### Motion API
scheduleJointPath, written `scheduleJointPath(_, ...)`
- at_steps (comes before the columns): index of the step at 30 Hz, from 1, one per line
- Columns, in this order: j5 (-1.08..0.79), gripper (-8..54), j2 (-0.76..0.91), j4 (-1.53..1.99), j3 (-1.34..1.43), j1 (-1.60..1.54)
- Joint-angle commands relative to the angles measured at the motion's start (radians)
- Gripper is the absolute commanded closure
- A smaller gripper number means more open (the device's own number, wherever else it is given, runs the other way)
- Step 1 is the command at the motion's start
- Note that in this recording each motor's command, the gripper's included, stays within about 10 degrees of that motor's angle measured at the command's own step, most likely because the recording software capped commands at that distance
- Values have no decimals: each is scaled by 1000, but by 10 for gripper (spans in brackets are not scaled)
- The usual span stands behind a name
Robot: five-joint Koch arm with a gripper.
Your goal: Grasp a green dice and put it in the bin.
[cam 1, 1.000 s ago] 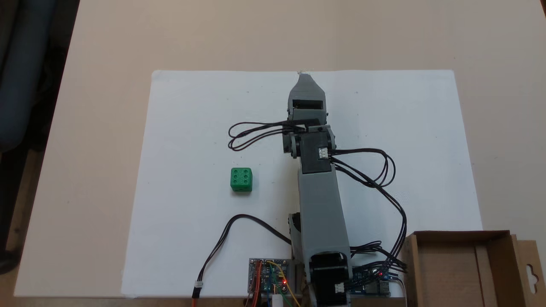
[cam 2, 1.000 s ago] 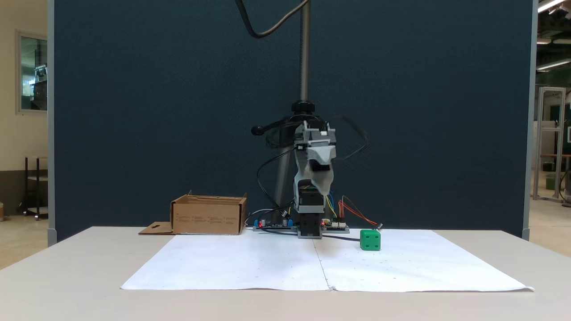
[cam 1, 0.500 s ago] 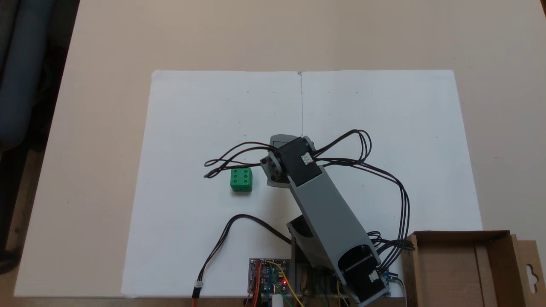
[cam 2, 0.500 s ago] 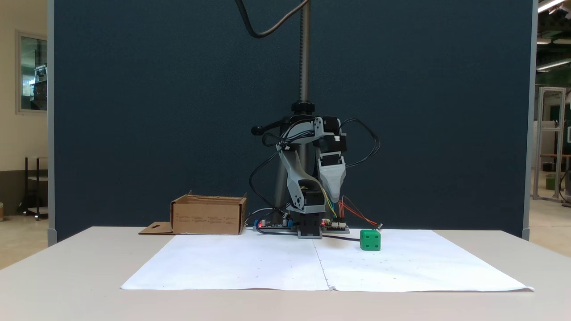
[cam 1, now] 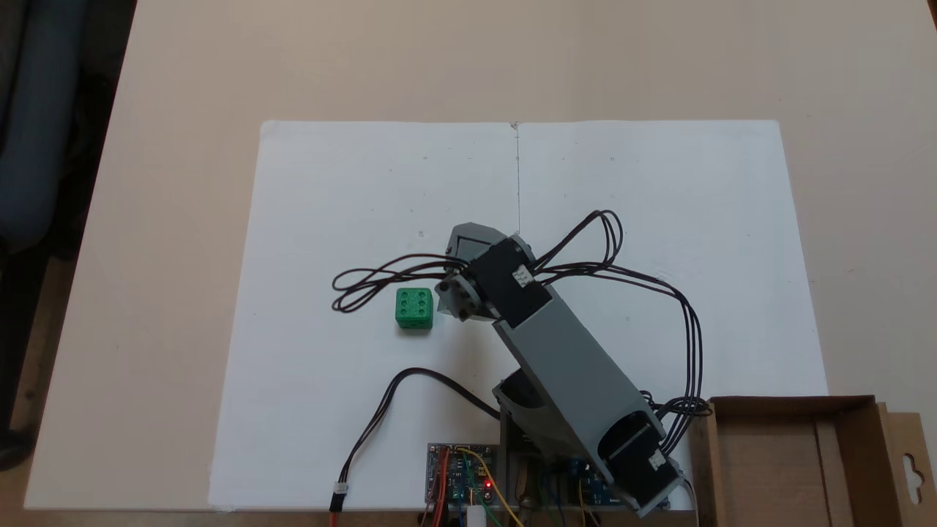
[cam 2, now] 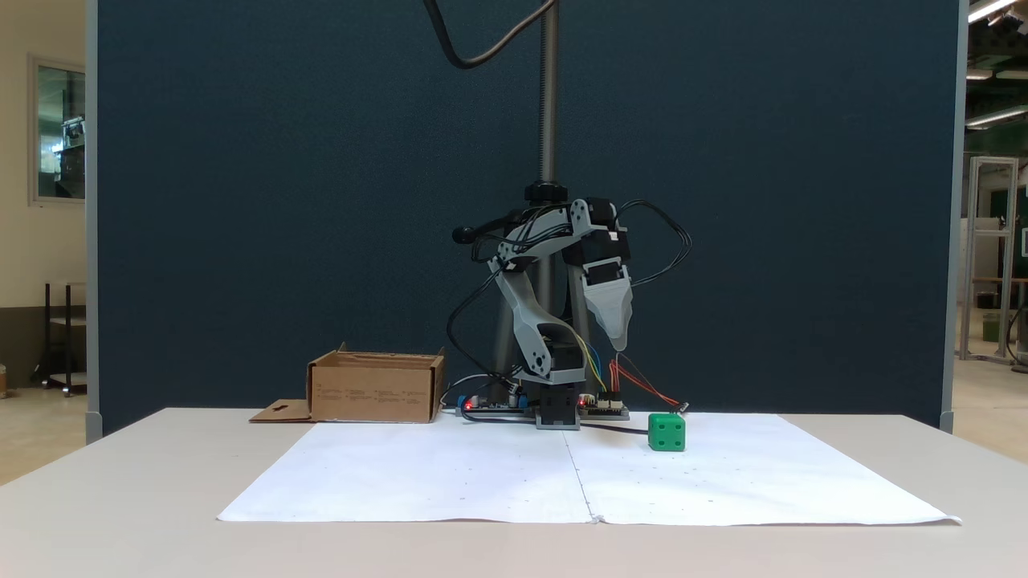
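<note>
The green dice (cam 1: 414, 307) (cam 2: 666, 432) sits on the white paper (cam 1: 329, 219), six pips up. The claw (cam 2: 618, 345) hangs point-down above the paper, just left of the dice in a fixed view — jaws' spread can't be told. The bin (cam 1: 794, 461) (cam 2: 376, 389) stands well apart at the bench (cam 1: 183, 146) edge.
</note>
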Motion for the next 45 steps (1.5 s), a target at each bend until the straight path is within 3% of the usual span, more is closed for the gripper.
scheduleJointPath(1, 89, 66, 11, -6, -44, -48)
scheduleJointPath(21, 89, 66, -325, -244, -35, -201)
scheduleJointPath(27, 92, 66, -304, -267, 2, -201)
scheduleJointPath(35, 140, 65, -117, -293, 143, -201)
scheduleJointPath(45, 193, 65, -129, -347, 216, -212)
